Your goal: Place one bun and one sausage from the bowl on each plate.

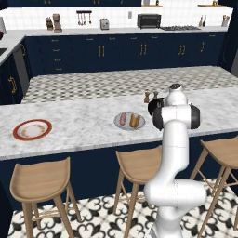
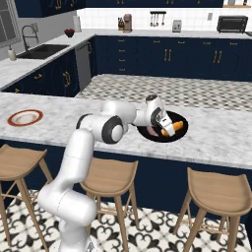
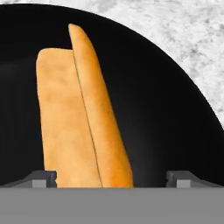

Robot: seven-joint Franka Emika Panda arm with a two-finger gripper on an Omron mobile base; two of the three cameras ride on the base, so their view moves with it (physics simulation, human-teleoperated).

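Pincer [image 3: 111,178] fingers spread apart, straddling a golden bun [image 3: 81,118] lying toward 12 o'clock in the black bowl [image 3: 175,131]; it looks light, soft, best pinched gently across its middle.

My arm bends up from lower left of right base view, elbow mid-frame, wrist reaching right. My gripper [image 3: 111,178] points down, fingers [image 3: 43,178] spread wide at hand view bottom.
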